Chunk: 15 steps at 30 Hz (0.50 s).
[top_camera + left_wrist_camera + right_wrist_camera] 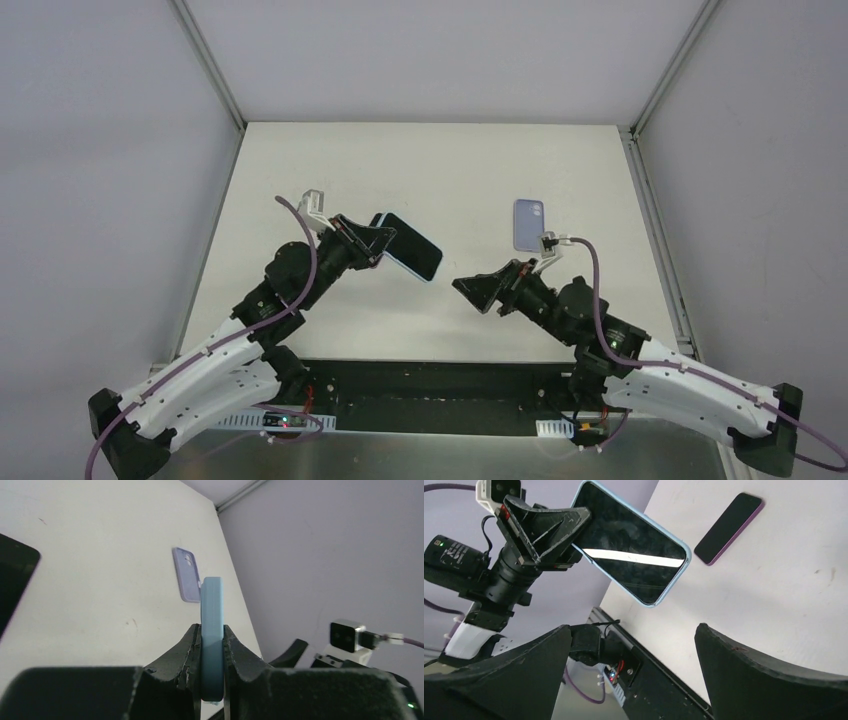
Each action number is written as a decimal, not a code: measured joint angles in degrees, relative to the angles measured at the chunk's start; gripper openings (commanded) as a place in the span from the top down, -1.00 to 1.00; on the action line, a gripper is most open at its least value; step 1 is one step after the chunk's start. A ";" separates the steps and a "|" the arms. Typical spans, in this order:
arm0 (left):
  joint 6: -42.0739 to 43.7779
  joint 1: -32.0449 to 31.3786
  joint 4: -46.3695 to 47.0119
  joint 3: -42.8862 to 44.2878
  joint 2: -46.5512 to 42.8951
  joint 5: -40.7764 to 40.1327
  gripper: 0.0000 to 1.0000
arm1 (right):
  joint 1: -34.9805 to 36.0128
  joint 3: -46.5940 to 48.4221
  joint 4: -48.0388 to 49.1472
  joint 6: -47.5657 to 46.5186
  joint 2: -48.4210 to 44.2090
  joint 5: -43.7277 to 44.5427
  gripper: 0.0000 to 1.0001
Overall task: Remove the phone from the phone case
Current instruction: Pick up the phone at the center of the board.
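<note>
**Holding cased phone off the table: left arm grips, right arm open**

Left gripper: fingers pressed together on the light blue phone case, clamped across its thickness near one short end. The left wrist view shows the case edge-on, upright between the two black pads.

Phone: seated in the case, not yet out. The blue rim runs all round the dark screen, which carries a bright streak of reflection. Phone and case are in the air above the table, left of centre. They are tilted, and the free end points toward the right arm.

Right gripper: fingers spread wide, nothing between them. It faces the free end of the cased phone from nearby, with a clear gap and no contact. The right wrist view has the screen framed above the two open fingers.

Also on the table:
- Lavender phone case, lying flat with the open inner side up and the camera cutout visible, right of centre, just beyond the right wrist. No phone sits inside.
- Dark phone with a purple rim, lying flat and screen up, seen beyond the held phone in the right wrist view. It can only partly be made out in the top view.
</note>
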 measured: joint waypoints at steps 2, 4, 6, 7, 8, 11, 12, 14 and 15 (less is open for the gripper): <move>-2.93 0.48 1.01 -0.07 0.92 1.88 1.00 | -1.49 -1.53 2.05 2.16 0.35 -3.96 -0.91; -5.51 0.59 2.67 -0.07 1.44 3.61 1.00 | -2.25 -2.86 4.57 3.80 1.03 -7.21 -0.89; -7.89 0.57 4.52 -0.07 1.46 4.52 1.00 | -2.73 -4.22 8.15 5.33 2.16 -10.10 -0.88; -9.05 0.59 5.55 -0.07 1.51 4.92 1.00 | -2.84 -4.68 9.42 5.84 2.73 -11.19 -0.88; -10.34 0.59 6.64 -0.07 1.60 5.31 1.00 | -3.02 -5.35 11.41 6.54 3.43 -12.20 -0.87; -13.18 0.59 9.01 -0.07 1.90 5.66 1.00 | -3.28 -7.23 16.55 8.07 4.94 -14.36 -0.80; -14.08 0.59 9.62 -0.07 2.05 5.75 1.00 | -3.45 -7.69 18.10 8.50 5.35 -14.88 -0.77; -15.74 0.59 10.62 -0.07 2.27 5.79 1.00 | -3.89 -8.24 21.18 9.29 6.21 -15.85 -0.64; -16.48 0.59 11.19 -0.09 2.36 5.79 1.00 | -4.15 -8.41 22.93 9.62 6.64 -16.24 -0.56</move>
